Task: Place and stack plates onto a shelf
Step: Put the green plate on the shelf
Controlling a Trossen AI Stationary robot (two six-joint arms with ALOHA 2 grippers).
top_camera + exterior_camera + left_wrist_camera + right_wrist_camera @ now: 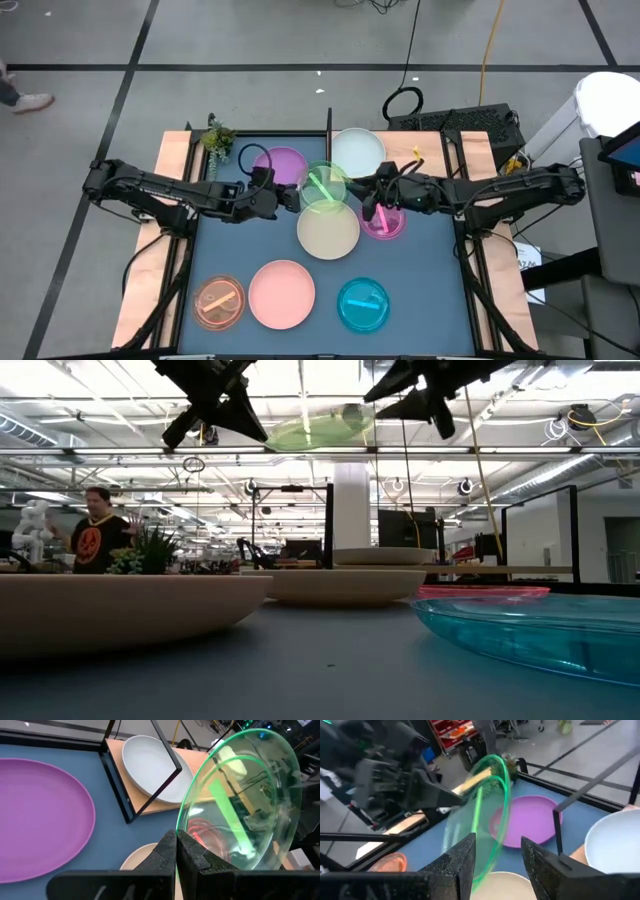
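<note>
Hovering above the middle of the table [175, 160], the green dish [323, 188] was seen lifted clear of the mat, just over the cream plate [328, 231]. Its rim was pinched by the left gripper [288, 196], fingers fully closed on the edge. The right gripper [362, 192] was held at the dish's opposite side, jaws partly open with the rim between them, contact not confirmed. The pale mint plate [358, 150] was noted lying on the shelf [470, 150], beside the thin black upright panel [329, 125]. The purple plate [284, 164] lay on the mat near the left gripper. The magenta dish [383, 222] sat under the right arm. Orange dish [219, 303], pink plate [282, 294] and cyan dish [363, 305] were lined along the near edge.
</note>
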